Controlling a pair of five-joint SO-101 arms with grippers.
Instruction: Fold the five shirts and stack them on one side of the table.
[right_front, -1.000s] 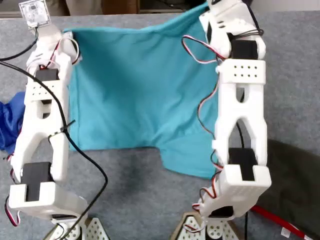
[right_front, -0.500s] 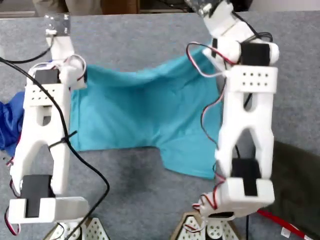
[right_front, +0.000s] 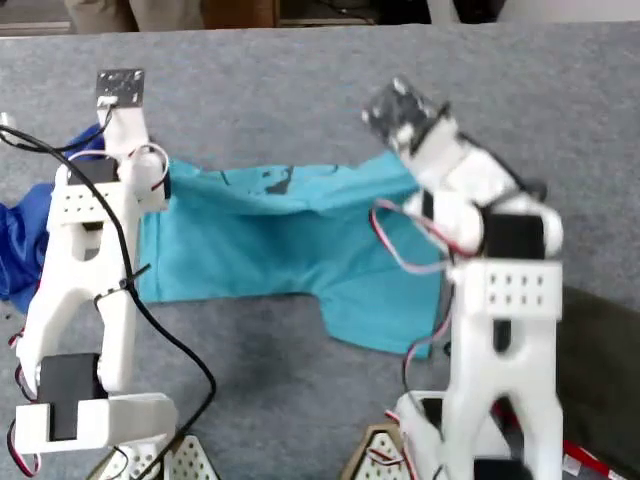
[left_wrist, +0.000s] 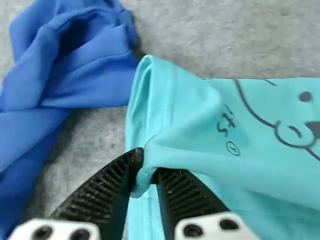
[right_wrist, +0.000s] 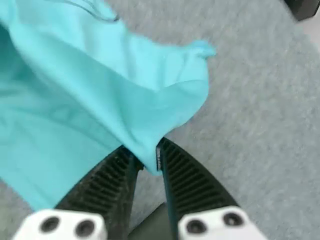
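Note:
A teal shirt (right_front: 290, 240) lies across the middle of the grey table, its far edge doubled over toward the near side so a dark printed drawing (right_front: 272, 182) faces up. My left gripper (left_wrist: 145, 168) is shut on the shirt's folded left edge (left_wrist: 150, 150), beside the white arm at the table's left (right_front: 100, 220). My right gripper (right_wrist: 149, 156) is shut on the shirt's right edge (right_wrist: 165, 115), under the white arm at the right (right_front: 480, 240). A crumpled blue shirt (right_front: 25, 235) (left_wrist: 60, 75) lies just left of the teal one.
Bare grey table (right_front: 300, 80) stretches beyond the shirt and along the near side (right_front: 270, 400). A dark cloth (right_front: 600, 370) lies at the near right, with a red strip (right_front: 560, 445) at its front. Black cable (right_front: 170, 330) loops off the left arm.
Both grippers have drawn the teal shirt's far edge toward the near side, folding it over itself. The printed drawing has come into sight.

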